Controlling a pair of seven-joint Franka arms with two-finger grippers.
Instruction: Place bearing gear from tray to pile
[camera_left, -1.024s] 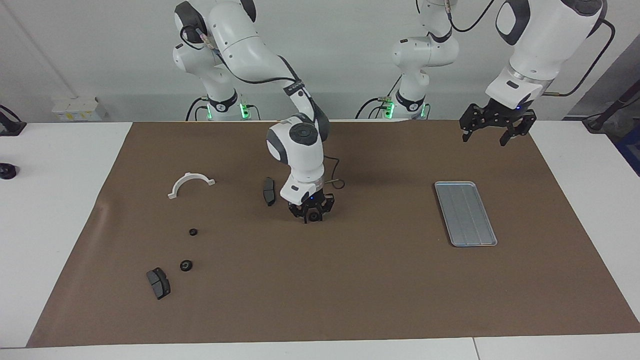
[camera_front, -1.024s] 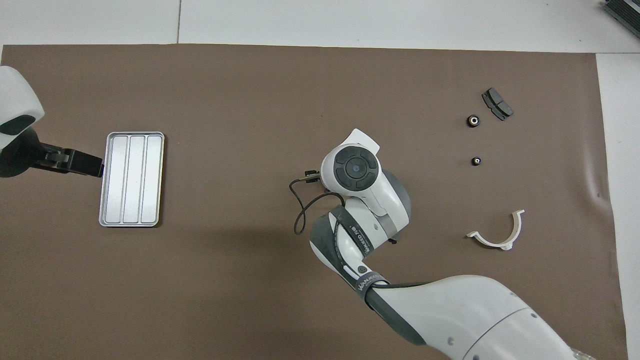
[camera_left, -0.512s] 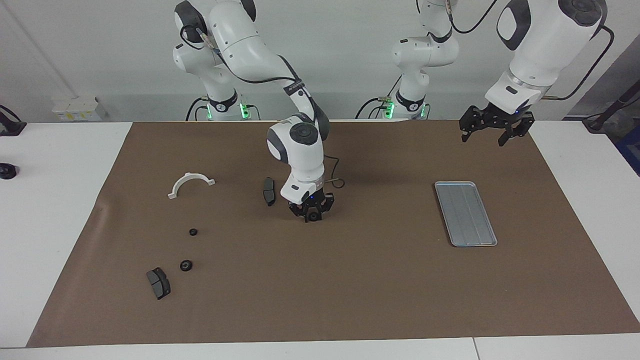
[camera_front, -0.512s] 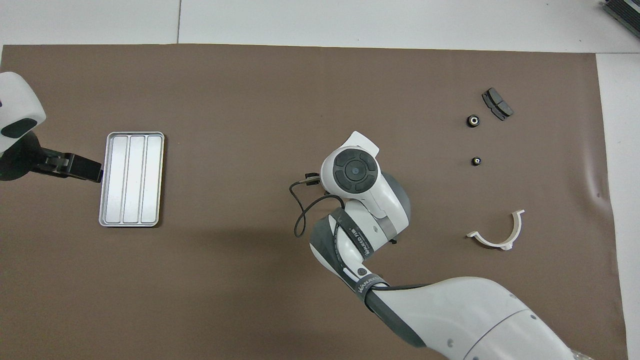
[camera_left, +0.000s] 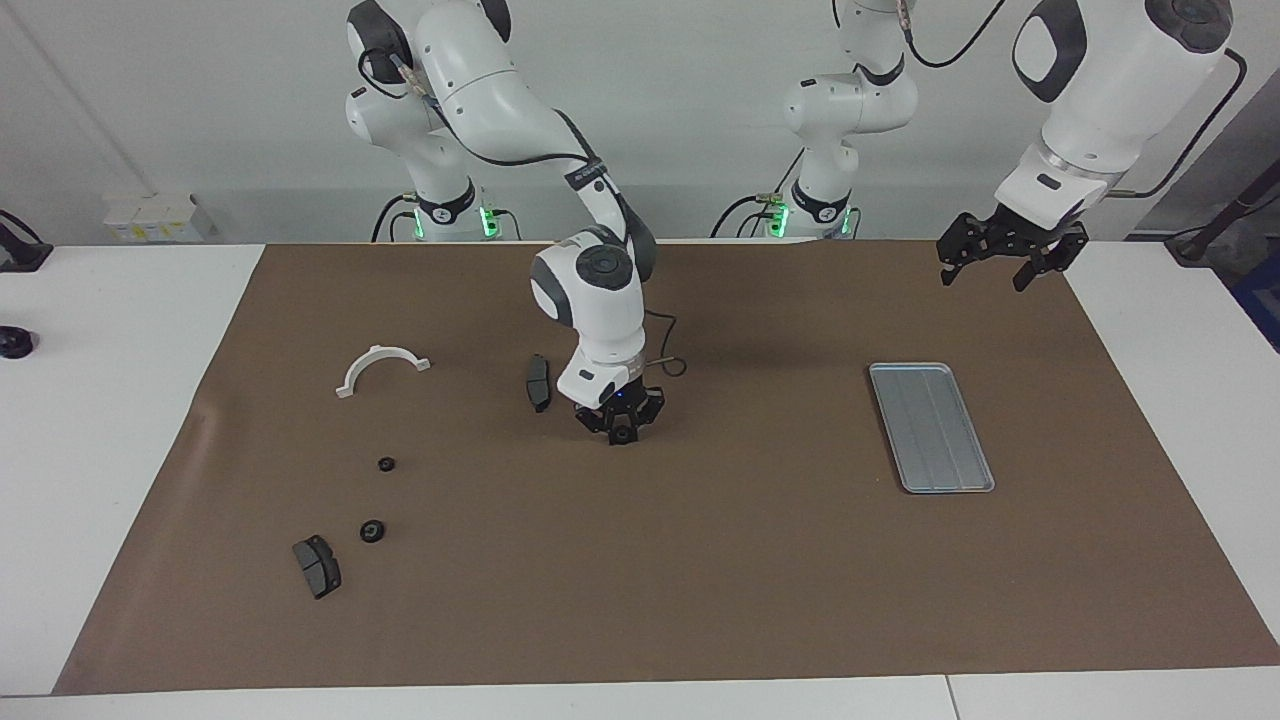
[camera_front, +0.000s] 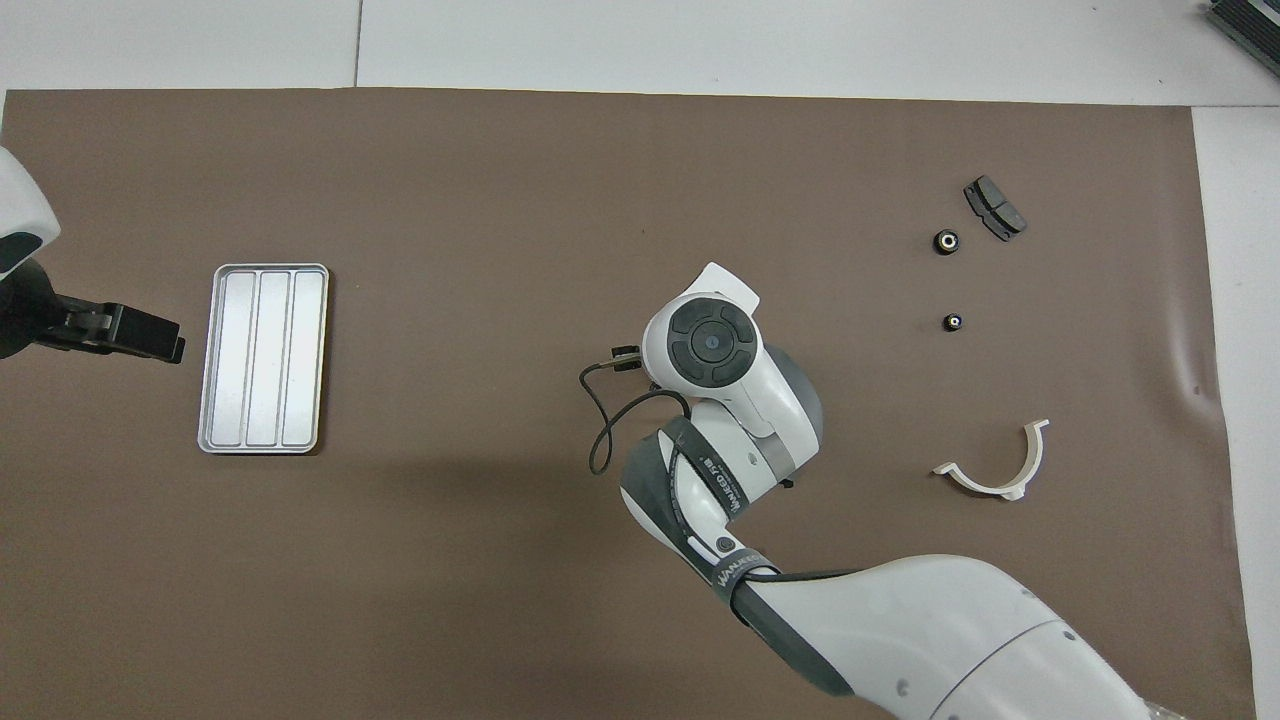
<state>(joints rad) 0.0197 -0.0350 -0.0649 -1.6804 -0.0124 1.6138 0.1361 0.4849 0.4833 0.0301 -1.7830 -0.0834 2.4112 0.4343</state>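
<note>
We see the table (camera_left: 100, 400) under a matte brown mat (camera_left: 700, 580), which carries everything. From overhead the right arm's white wrist covers its own gripper and whatever is under it. In the facing view the right gripper (camera_left: 621, 432) is low over the middle of the mat, its fingers drawn in around a small dark round thing — we take it for the bearing gear (camera_left: 622, 435), though we cannot tell whether it is truly clamped or touching the mat. The left gripper (camera_left: 1006, 262) hangs in the air by the left arm's end, fingers apart, cut off at the overhead view's edge. The tray (camera_left: 932, 427) is flat, ridged, silver-grey metal. The pile is scattered toward the right arm's end: a white half-ring bracket (camera_left: 381, 368), two dark brake pads (camera_left: 317, 566) (camera_left: 539, 381), two small black gears (camera_left: 373, 530) (camera_left: 386, 464).
</note>
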